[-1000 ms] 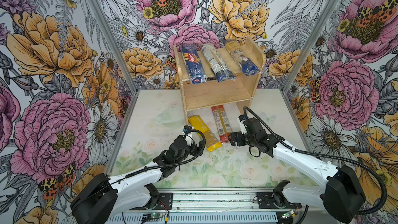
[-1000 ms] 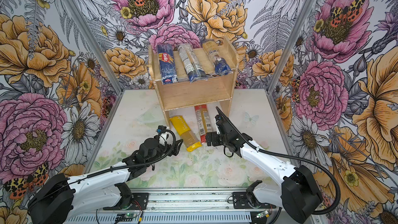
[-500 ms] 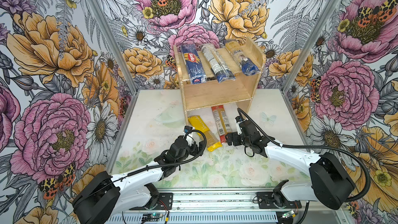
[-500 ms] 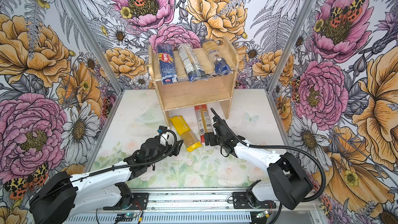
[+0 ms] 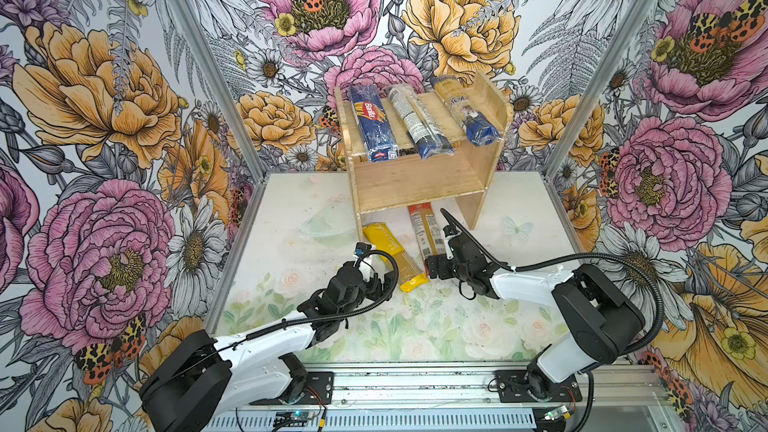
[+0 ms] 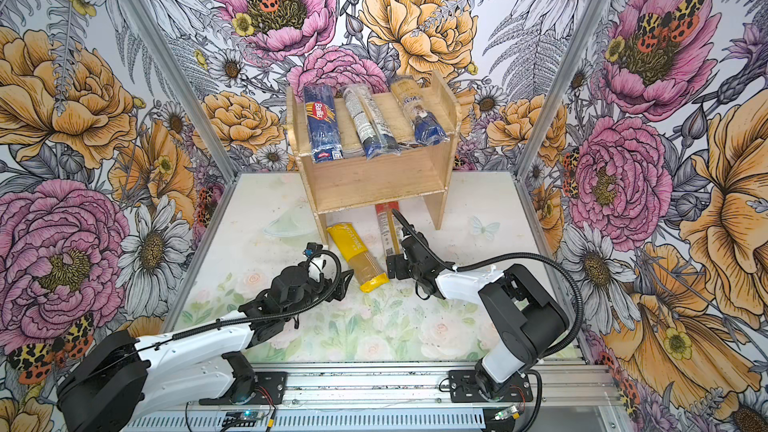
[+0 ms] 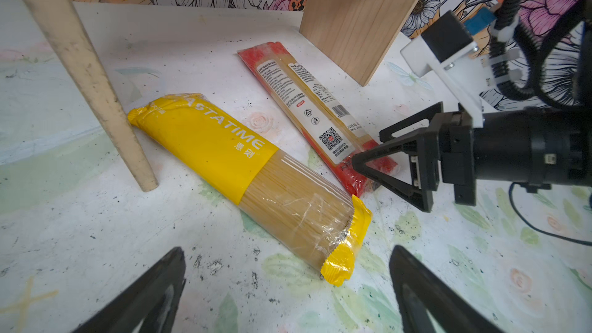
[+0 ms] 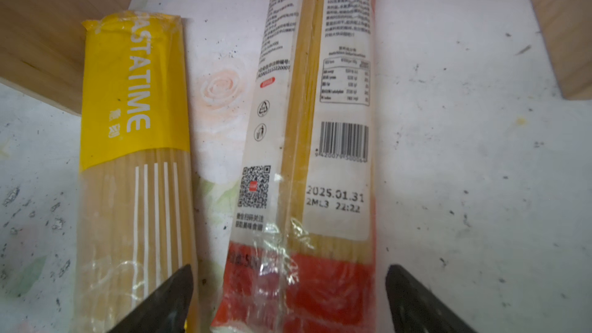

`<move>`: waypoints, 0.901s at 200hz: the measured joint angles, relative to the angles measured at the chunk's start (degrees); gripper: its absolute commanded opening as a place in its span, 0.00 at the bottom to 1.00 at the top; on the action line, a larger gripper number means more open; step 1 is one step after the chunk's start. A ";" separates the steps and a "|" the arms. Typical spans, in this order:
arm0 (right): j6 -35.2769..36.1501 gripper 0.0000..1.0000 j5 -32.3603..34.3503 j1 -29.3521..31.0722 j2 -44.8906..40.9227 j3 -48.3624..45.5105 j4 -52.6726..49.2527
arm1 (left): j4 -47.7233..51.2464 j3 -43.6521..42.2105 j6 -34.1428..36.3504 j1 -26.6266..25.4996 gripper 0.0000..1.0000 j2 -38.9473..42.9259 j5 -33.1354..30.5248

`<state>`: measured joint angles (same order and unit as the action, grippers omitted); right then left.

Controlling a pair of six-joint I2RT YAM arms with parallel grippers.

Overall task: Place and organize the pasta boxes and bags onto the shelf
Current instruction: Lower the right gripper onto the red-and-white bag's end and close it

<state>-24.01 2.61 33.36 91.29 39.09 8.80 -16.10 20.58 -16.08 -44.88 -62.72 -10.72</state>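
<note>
With my left hand (image 7: 286, 251) and right hand (image 8: 288, 280) both wide open and empty, I'd lower the right squarely astride the near end of the red-ended pack (image 8: 307, 155), lying in the middle of the surface (image 5: 291, 218) with its far end under the shelf (image 5: 415, 184), without catching the yellow-ended pack (image 7: 243, 168) just beside.

Two near-equal high front overviews; two close, low wrist views, both on the two pasta packs

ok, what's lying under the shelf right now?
The red-ended pack and the yellow pack lie on the table, far ends reaching under the shelf. Further back is covered by its boards.
</note>
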 measured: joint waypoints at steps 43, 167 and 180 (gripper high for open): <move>0.04 0.95 -0.02 0.07 3.85 0.00 5.81 | 0.02 0.00 0.02 0.00 0.99 0.87 -0.48; 2.69 0.93 5.01 1.53 9.27 0.52 10.16 | 0.04 0.00 0.02 0.00 0.99 1.14 -1.73; 3.08 0.93 5.75 1.84 9.66 0.52 10.38 | 0.02 0.00 0.02 0.00 0.99 1.14 -1.73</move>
<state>-20.93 8.36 35.20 100.95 39.62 19.18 -16.08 20.58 -16.05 -44.88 -61.58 -12.45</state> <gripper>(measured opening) 0.932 0.988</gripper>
